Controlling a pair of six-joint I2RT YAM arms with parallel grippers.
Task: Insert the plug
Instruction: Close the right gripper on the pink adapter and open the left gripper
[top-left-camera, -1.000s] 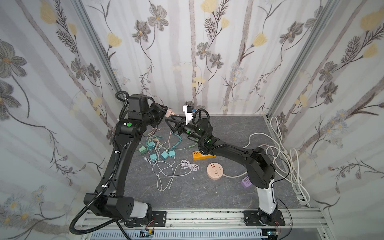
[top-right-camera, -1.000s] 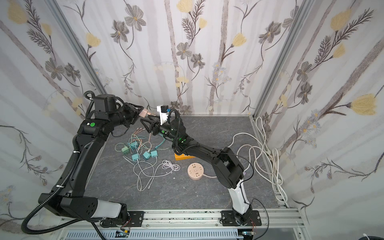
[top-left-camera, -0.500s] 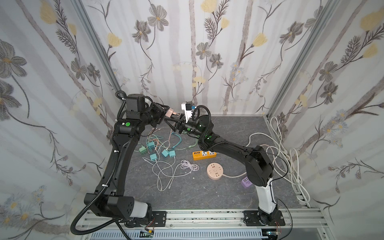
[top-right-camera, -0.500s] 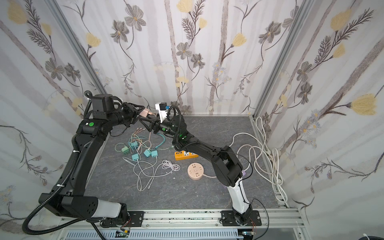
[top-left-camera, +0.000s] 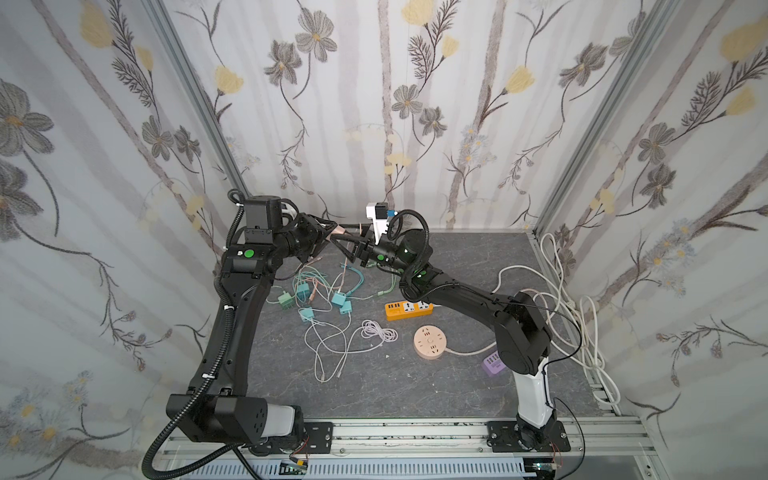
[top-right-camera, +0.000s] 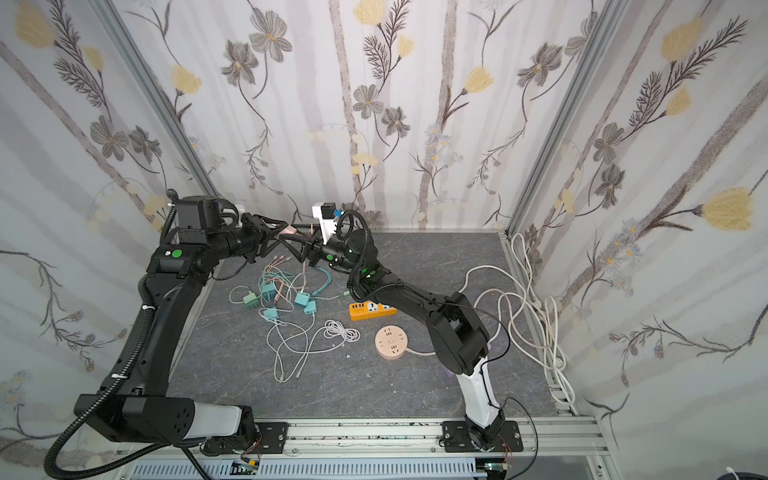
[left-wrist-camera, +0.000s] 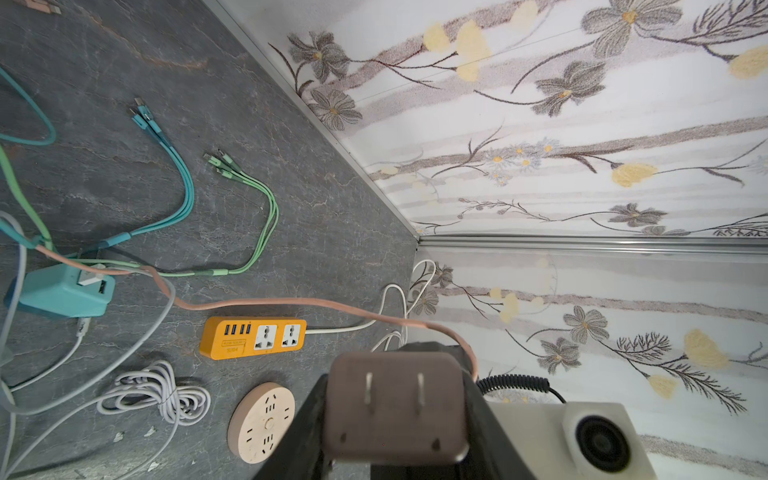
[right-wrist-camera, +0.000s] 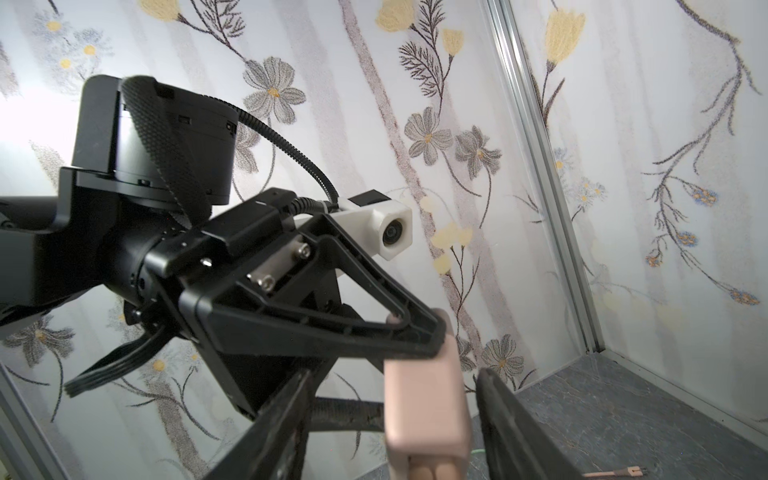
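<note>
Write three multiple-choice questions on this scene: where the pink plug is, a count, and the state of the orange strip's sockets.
1. Where is the pink plug?
A) among the teal chargers
B) in the air, in the left claw
C) inside the round socket

2. How many blue USB ports has the orange strip?
A) two
B) three
C) four

3. Its two big sockets are:
A) both empty
B) one filled
C) both filled

Answers: 1 B, the left wrist view shows it gripped, prongs out; 2 C, four sit in a row; 3 A, no plug sits in either.
</note>
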